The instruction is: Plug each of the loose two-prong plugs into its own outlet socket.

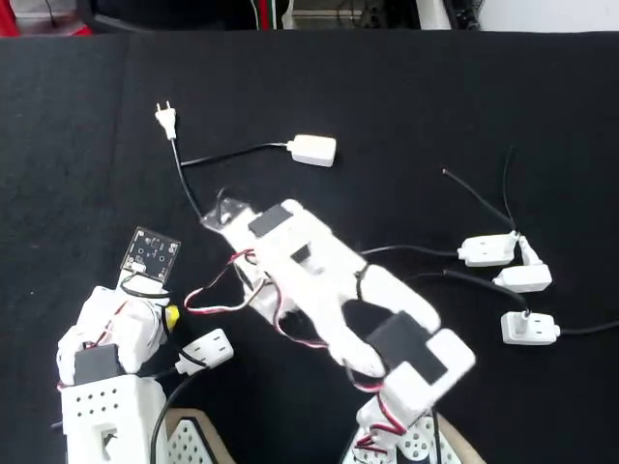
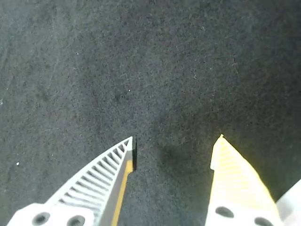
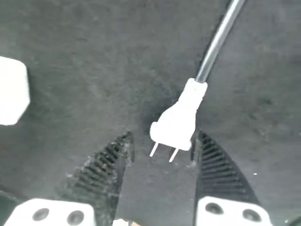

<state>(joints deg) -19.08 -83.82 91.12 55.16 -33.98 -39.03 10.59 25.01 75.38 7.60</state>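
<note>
The right gripper hangs low over the black cloth-covered bench with its dark ribbed jaws partly open. A white two-prong plug lies flat on the cloth between them. Its bare metal prongs point back toward the gripper, and its thick black cable runs away from it. One jaw sits just beside the plug's body and the other stands apart, so nothing is gripped. A white rounded block lies off to one side.

From the high view, the right arm stretches diagonally from the near edge toward the bench's middle-left. Beyond its tip lies a small white plug with two prongs. A thin black lead links that area to a white rectangular outlet socket. I cannot tell whether this is the plug seen between the jaws.

The left gripper is folded close to its base at the near-left corner. Its jaws, one white and one yellow, are wide apart over bare cloth and hold nothing. A white socket block rests just beside that arm.

Near the right edge sit three white connector bodies, close together, each with a black wire. I cannot tell whether any of them are mated.
</note>
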